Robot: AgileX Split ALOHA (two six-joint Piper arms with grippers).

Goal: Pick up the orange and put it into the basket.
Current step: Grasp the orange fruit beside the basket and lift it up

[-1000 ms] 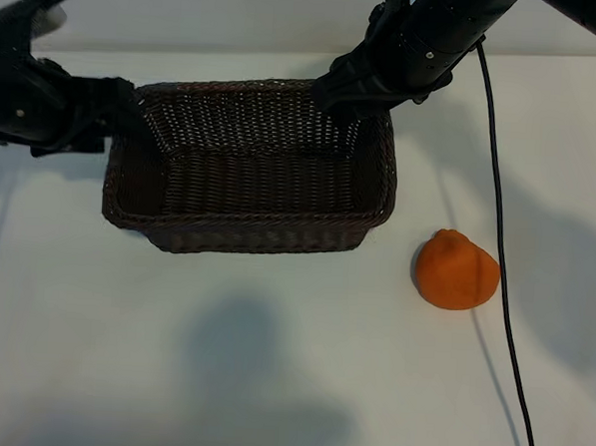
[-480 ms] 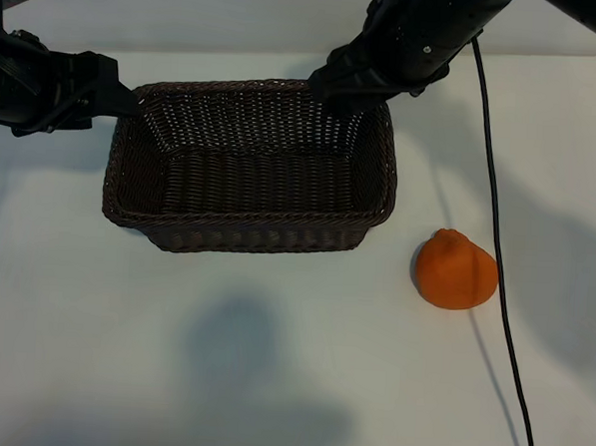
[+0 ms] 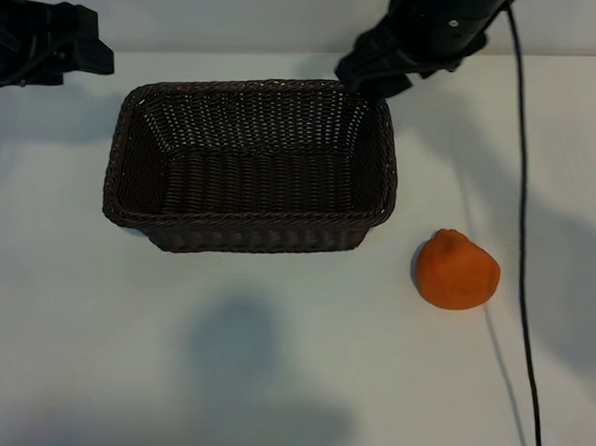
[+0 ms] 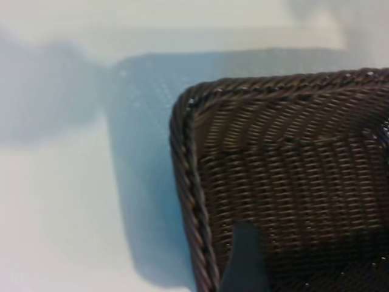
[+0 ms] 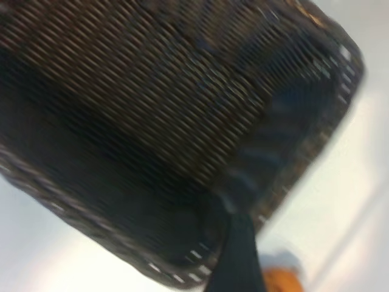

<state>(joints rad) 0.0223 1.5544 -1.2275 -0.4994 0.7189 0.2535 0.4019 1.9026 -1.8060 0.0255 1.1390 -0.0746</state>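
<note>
Lying on the table, orange (image 3: 456, 270) well apart from right end effector (image 3: 371, 75).

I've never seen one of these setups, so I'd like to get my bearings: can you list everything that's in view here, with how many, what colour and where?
basket: one, dark brown wicker, middle of the table, nothing inside it.
orange: one, bright orange, on the table beside the basket's near right corner, apart from it.
cable: one, black, running down the right side of the table past the orange.
table: one, white, under everything.
left claw: one, black, open, holding nothing, off the basket's far left corner.
right claw: one, black, open, holding nothing, over the basket's far right corner.
</note>
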